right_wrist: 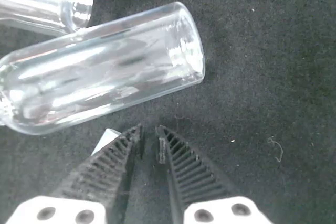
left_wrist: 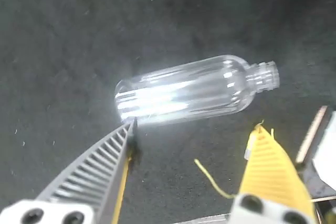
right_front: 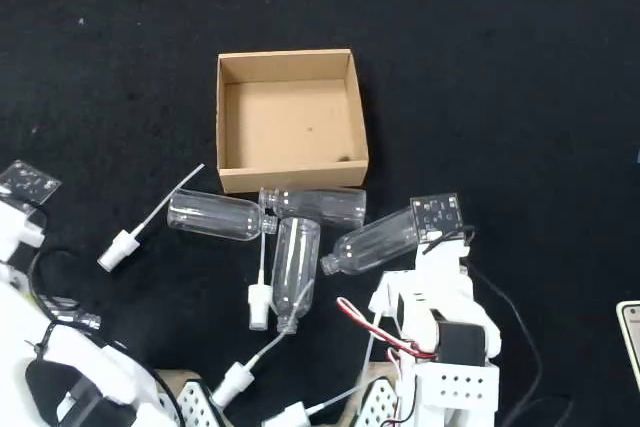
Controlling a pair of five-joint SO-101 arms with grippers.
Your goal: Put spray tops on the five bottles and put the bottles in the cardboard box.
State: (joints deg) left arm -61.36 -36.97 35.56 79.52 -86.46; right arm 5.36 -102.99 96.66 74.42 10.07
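1. Bottles [right_front: 295, 267]: four lie open-necked on the counter [right_front: 520, 97], just in front of the cardboard box [right_front: 290, 122]. Spray tops [right_front: 125, 247] lie loose nearby.
2. Left gripper [left_wrist: 195, 129]: spread wide, holding nothing, a lying bottle [left_wrist: 189, 93] just past its tips.
3. Right gripper [right_wrist: 149, 132]: nearly closed, holding nothing, beside another bottle's [right_wrist: 105, 77] base.

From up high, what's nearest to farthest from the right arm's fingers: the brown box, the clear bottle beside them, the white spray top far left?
1. Clear plastic bottle, lying right beside the right gripper.
2. Brown cardboard box, farther back on the table.
3. White spray top, far over on the left arm's side.
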